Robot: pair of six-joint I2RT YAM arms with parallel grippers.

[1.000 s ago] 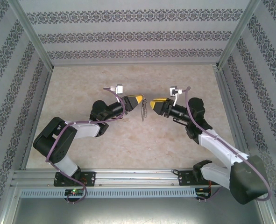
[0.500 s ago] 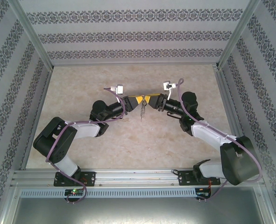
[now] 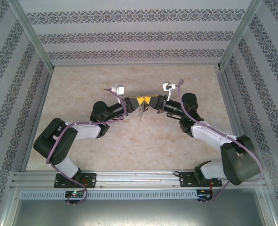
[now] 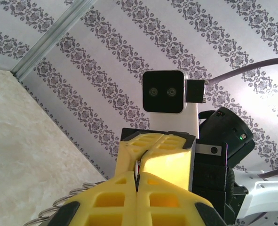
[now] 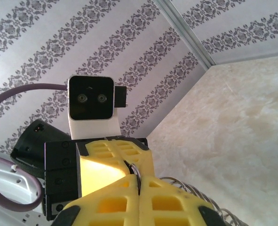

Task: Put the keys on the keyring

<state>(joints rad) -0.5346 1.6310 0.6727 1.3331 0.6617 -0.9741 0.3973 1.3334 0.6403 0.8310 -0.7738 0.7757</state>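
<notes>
**Right claw closes in on the hanging keyring**

Over the middle of the table, the left claw (image 3: pixel 139 100) has its yellow fingers (image 4: pixel 101 202) pressed together on a sliver of grey metal. This is the flat grey D-shaped metal keyring (image 3: pixel 141 112) with its short silvery chain. It hangs just below the fingertips, clear of the pale stone-patterned table (image 3: pixel 129 150). In the left wrist view, silvery links (image 4: pixel 59 207) curl out beside that claw's own fingers.

A second ago the right claw (image 3: pixel 150 100) stood off to one side with its jaws apart. It has since swung in and closed fully. The two claws now meet tip to tip, touching or nearly so, directly above the dangling keyring. In the right wrist view a thin ring edge sits at the seam of the right fingertips (image 5: pixel 167 202). Whether it is truly pinched there I cannot tell.

This looks like the start of a two-handed hold on the loop, which threading would need.

The tiny black-headed key cannot be picked out. It may hang among the links below the claws or be hidden between fingers.
</notes>
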